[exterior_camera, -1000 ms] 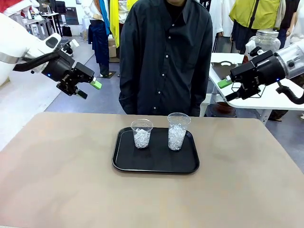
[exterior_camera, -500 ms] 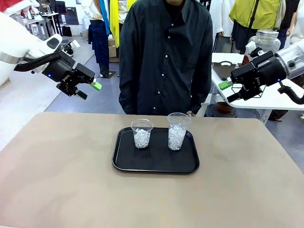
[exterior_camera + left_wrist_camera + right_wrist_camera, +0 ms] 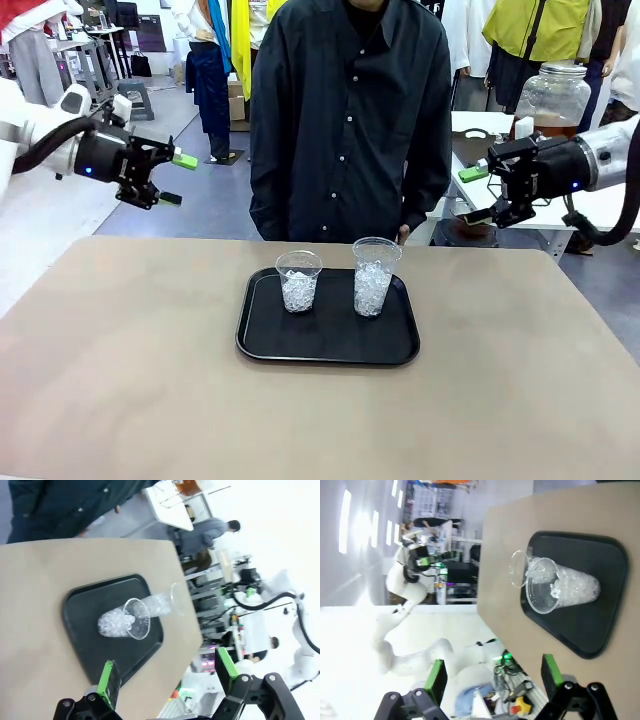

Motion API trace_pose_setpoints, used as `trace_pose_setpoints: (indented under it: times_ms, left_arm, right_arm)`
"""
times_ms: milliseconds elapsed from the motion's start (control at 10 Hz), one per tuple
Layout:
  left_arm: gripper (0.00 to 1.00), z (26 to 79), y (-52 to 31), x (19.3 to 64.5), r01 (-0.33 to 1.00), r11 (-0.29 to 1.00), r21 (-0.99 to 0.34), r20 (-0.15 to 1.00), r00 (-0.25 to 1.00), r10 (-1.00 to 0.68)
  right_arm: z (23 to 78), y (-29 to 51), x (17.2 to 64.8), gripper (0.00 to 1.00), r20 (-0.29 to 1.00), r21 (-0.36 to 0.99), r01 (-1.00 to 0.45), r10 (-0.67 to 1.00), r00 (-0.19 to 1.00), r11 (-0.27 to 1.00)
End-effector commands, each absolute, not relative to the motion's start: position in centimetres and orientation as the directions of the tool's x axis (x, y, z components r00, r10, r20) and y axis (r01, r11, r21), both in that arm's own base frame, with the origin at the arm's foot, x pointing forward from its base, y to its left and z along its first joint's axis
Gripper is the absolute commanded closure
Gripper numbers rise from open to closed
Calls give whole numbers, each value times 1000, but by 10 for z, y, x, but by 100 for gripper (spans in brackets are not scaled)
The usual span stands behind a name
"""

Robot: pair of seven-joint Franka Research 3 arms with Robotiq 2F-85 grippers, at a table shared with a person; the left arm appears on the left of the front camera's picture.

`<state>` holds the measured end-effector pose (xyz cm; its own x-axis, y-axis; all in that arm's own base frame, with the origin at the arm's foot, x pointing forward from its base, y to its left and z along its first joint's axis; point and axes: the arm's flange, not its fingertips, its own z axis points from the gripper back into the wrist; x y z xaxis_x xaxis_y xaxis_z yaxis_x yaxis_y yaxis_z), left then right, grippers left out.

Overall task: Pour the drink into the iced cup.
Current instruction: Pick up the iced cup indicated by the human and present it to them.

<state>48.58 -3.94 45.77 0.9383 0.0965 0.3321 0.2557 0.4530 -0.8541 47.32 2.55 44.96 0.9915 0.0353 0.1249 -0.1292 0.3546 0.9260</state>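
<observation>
Two clear plastic cups filled with ice stand on a black tray (image 3: pixel 260 345): a short cup (image 3: pixel 298 281) on the left and a taller cup (image 3: pixel 373 276) on the right. The amber-brown drink (image 3: pixel 549 122) sits low in a big glass jar on a white side table at the far right. High off the table's left side, my left gripper (image 3: pixel 177 179) hangs open and holds nothing. My right gripper (image 3: pixel 474 194) is open and empty too, in the air past the far right corner. Both wrist views look down on the tray (image 3: pixel 85 645) (image 3: pixel 600 630) and the cups (image 3: pixel 127 622) (image 3: pixel 560 589).
A person in a dark shirt (image 3: pixel 345 120) stands at the far edge, right behind the tray, arms at the sides. The tan tabletop (image 3: pixel 120 380) spreads wide around the tray. The white side table (image 3: pixel 560 205) stands beyond the right corner.
My left gripper has turned, almost in place. The right gripper has turned and dropped a little, uncovering the jar behind it. Cups and tray have not moved.
</observation>
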Motion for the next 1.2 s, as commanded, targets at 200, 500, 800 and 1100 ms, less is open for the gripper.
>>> trace_pose_setpoints:
  times_ms: [200, 500, 800, 1100]
  left_arm:
    - [0, 410, -24, 505, 169, 258, -951, 197, 976, 87]
    - [0, 377, -15, 517, 29, 123, -992, 35, 998, 54]
    - [0, 360, -12, 527, -37, 42, -998, -36, 999, 30]
    - [0, 369, -20, 524, -27, 104, -994, -21, 998, 55]
  right_arm:
    - [417, 4, 491, 0, 21, 979, -18, -14, 1000, 201]
    - [385, -3, 497, 0, -19, 988, 22, -25, 1000, 154]
    - [370, -6, 504, 0, -37, 991, 37, 0, 999, 127]
    - [373, -6, 501, 0, -46, 990, 44, 15, 999, 133]
